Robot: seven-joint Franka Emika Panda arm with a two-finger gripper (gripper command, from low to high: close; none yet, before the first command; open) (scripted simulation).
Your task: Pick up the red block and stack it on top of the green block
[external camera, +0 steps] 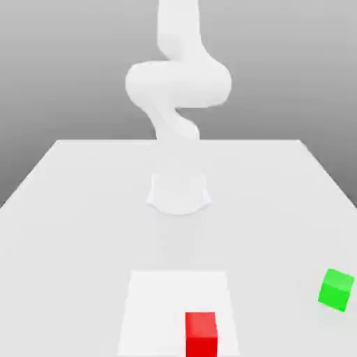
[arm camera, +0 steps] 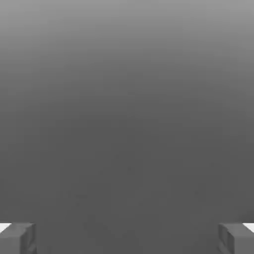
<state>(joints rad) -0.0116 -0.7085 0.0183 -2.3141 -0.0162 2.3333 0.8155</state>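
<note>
The red block point(external camera: 201, 335) stands at the near edge of the exterior view, just right of centre, on a paler square patch point(external camera: 150, 310) of the table. The green block point(external camera: 337, 289) rests on the table at the exterior view's right, well apart from the red one and slightly turned. In the hand view my gripper point(arm camera: 127, 239) is open: its two grey fingertips point(arm camera: 17, 238) stand far apart with nothing between them, and plain grey lies beyond them. The white arm point(external camera: 178, 84) rises from its base point(external camera: 179, 192) at the table's middle.
The white table point(external camera: 70, 209) spreads wide around the arm's base, with its far edge behind the arm. Only the two blocks lie on it.
</note>
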